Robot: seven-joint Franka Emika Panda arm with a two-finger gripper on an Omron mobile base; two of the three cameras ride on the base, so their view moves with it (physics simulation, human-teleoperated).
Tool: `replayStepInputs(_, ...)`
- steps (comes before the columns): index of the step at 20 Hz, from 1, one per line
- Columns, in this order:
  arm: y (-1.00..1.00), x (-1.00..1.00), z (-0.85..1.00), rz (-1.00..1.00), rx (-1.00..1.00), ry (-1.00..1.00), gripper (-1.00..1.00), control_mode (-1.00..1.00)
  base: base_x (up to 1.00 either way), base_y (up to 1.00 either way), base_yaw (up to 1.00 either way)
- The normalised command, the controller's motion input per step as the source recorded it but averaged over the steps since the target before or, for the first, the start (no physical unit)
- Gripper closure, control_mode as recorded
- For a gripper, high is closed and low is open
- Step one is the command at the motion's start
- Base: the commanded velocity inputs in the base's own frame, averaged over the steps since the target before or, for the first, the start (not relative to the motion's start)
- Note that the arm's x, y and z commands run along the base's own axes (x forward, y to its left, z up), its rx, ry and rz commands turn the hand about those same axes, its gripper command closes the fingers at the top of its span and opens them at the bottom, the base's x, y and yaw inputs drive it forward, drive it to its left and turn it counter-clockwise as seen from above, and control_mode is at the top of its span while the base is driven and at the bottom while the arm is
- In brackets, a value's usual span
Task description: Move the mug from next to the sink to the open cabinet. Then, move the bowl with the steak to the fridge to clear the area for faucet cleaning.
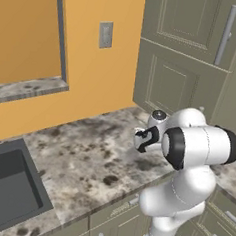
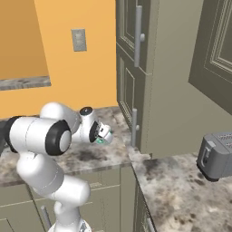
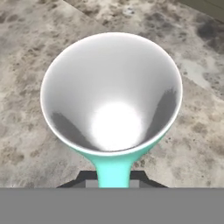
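Note:
The mug (image 3: 111, 96) is seen from above in the hand view: pale white inside, with a teal-green handle pointing at the camera. My gripper (image 3: 113, 181) is shut on the mug at that handle side, its dark fingertips (image 3: 83, 179) just showing. From the base, the gripper (image 1: 144, 140) hangs low over the speckled counter (image 1: 87, 152) near the corner cabinets. A green bit of the mug (image 2: 100, 141) peeks out below the gripper (image 2: 104, 134). The sink (image 1: 6, 194) lies at the lower left. Bowl, steak, fridge and faucet are out of view.
Panelled taupe cabinets with bar handles (image 1: 195, 56) rise behind the counter's corner. A tall taupe cabinet side (image 2: 176, 90) stands right of the arm, and a grey toaster (image 2: 216, 156) sits on the counter beyond it. A window ledge (image 1: 27, 90) runs along the orange wall.

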Motion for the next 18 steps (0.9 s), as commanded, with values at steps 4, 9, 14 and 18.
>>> replayStepInputs(4,0.02,-0.27,0.34,0.00,0.00,-0.07,1.00,-1.00,0.00,0.00,0.00)
replayStepInputs(9,0.07,-0.71,0.77,0.00,0.00,-0.20,1.00,-1.00,0.00,0.00,0.00)
replayStepInputs(14,0.04,-0.71,1.00,0.00,0.00,-0.24,1.00,-1.00,0.00,0.00,0.00)
replayStepInputs(18,0.02,-0.60,1.00,0.01,0.00,-0.14,1.00,-1.00,0.00,0.00,0.00)
